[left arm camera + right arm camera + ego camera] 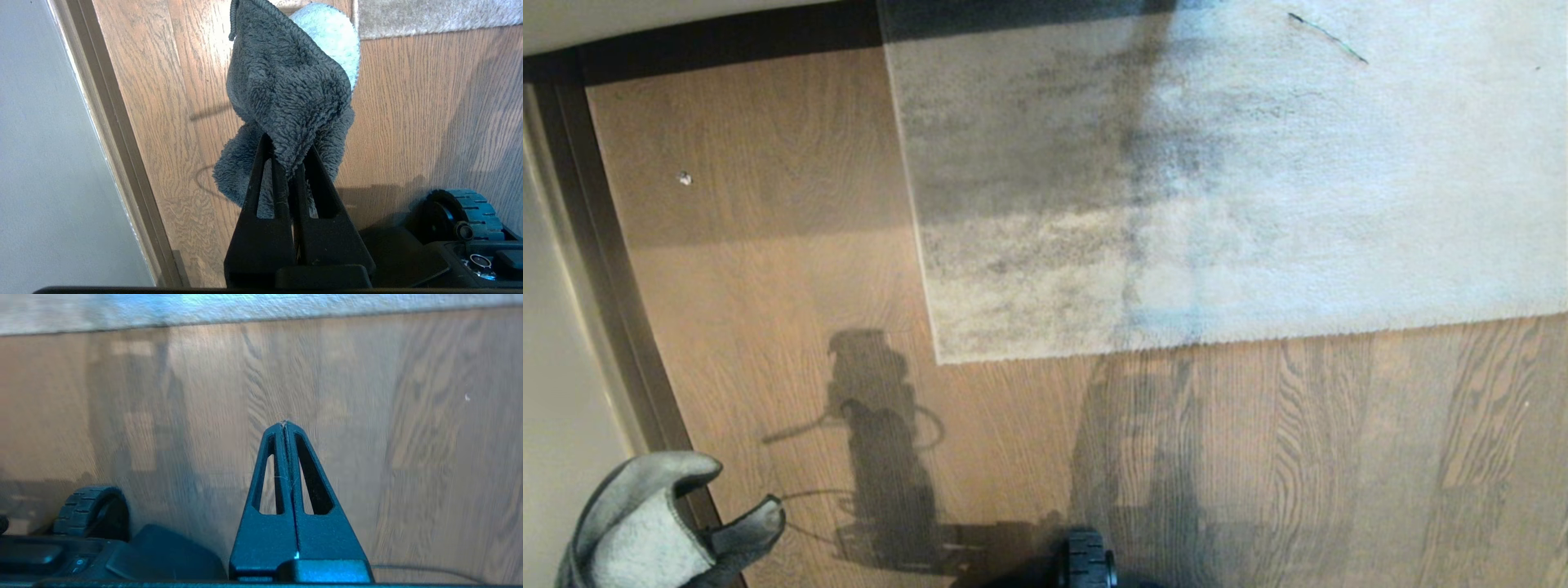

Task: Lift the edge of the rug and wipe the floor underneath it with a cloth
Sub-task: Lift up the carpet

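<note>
Both grippers are closed: left gripper (pixel 291 161) pinches the cloth (pixel 286 98), right gripper (pixel 284 424) holds nothing (closed, it would only push the rug edge (pixel 1176 343), not lift it)

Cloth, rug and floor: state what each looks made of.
Cloth: thick fuzzy terry or microfibre, judging by the looped pile. Rug: short-pile textile, pale grey, mottled, matte, with a thin bound rug edge. Floor: brown wood-grain planks, wood or laminate, low sheen.
</note>
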### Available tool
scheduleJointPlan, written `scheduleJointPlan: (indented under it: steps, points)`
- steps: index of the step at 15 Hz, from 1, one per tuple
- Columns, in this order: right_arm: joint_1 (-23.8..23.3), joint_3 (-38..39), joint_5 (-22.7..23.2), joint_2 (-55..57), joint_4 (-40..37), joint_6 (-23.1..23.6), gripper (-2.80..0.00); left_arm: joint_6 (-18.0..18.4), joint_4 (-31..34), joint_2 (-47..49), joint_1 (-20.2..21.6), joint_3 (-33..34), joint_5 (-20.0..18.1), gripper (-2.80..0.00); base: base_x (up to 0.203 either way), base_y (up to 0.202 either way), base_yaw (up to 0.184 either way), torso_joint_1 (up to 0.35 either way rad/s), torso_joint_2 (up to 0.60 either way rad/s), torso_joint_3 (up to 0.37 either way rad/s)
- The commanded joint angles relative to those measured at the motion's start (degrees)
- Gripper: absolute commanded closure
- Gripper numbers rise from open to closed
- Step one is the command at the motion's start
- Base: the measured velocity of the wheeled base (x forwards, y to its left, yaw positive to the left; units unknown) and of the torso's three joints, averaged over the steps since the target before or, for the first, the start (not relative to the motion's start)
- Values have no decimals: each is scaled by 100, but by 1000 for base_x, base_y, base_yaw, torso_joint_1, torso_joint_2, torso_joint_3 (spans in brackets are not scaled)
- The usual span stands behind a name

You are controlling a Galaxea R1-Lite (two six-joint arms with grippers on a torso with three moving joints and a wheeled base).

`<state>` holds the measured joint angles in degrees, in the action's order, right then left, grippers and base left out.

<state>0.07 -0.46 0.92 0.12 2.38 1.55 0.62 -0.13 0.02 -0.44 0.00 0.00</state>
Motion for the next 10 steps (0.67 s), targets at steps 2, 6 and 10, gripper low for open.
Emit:
scheduleJointPlan:
  steps: [2, 6, 10]
  points:
    - [1, -524, 579, 310, -120, 45, 0, -1, 2, -2, 0, 0, 0, 0, 0, 0, 0, 0, 0, 0]
    - [9, -1420, 1034, 1400, -171, 103, 0, -1, 4, -2, 0, 0, 0, 0, 0, 0, 0, 0, 0, 0]
    - [25, -1900, 1104, 2491, -157, 112, 0, -1, -4, -2, 0, 0, 0, 0, 0, 0, 0, 0, 0, 0]
